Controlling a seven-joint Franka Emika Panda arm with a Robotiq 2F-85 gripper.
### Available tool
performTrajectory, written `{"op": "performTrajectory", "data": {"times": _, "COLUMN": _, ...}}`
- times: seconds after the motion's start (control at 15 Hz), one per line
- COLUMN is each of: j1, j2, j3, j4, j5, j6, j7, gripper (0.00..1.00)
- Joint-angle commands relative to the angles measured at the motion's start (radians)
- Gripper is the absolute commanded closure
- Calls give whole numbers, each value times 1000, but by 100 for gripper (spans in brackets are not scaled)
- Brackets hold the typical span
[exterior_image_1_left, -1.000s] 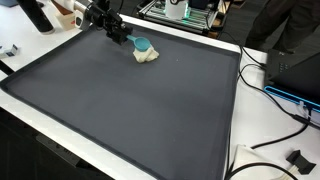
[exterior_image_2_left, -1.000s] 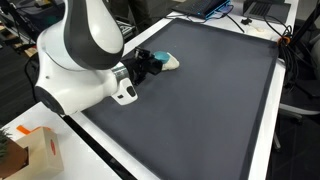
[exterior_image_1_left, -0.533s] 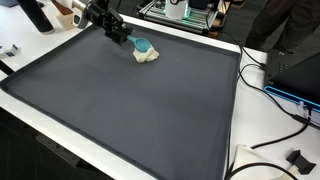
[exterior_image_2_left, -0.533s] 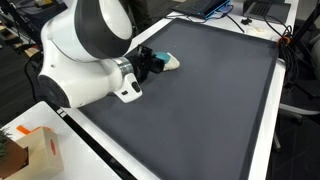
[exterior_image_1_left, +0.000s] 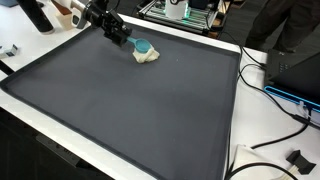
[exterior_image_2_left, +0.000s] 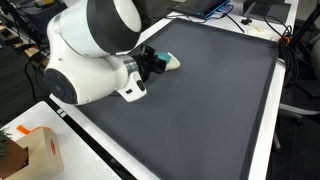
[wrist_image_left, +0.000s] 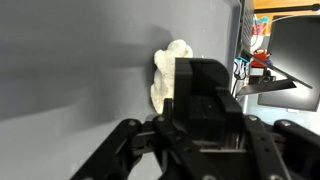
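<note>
Hovering claw (exterior_image_1_left: 125, 38) beside white cloth (exterior_image_1_left: 149, 56)

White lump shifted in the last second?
No. The white lump sits at the same spot by the edge of the black mat in both exterior views.

A small cream-white lump (exterior_image_1_left: 148, 56), soft and crumpled in look, lies flat on the dark grey surface (exterior_image_1_left: 130, 110). In an exterior view it sits in the upper middle of the frame, close to the surface's far edge. A teal piece (exterior_image_1_left: 142, 45) is held by the gripper in front of it, toward its left side.
</note>
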Motion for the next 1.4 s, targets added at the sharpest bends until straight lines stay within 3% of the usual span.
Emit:
{"op": "performTrajectory", "data": {"times": 0.0, "j1": -6, "j2": 20, "j3": -14, "j4": -28, "j5": -22, "j6": 157, "j7": -4, "gripper": 75}}
{"op": "performTrajectory", "data": {"times": 0.4, "j1": -35, "j2": 1, "j3": -25, "j4": -67, "j5": -3, "j6": 164, "j7": -14, "gripper": 75}}
{"op": "performTrajectory", "data": {"times": 0.8, "j1": -11, "j2": -1, "j3": -1, "j4": -69, "j5": -6, "j6": 150, "j7": -3, "gripper": 75}}
{"op": "performTrajectory", "data": {"times": 1.33, "j1": 25, "j2": -139, "j3": 5, "j4": -132, "j5": -58, "j6": 149, "j7": 41, "gripper": 75}}
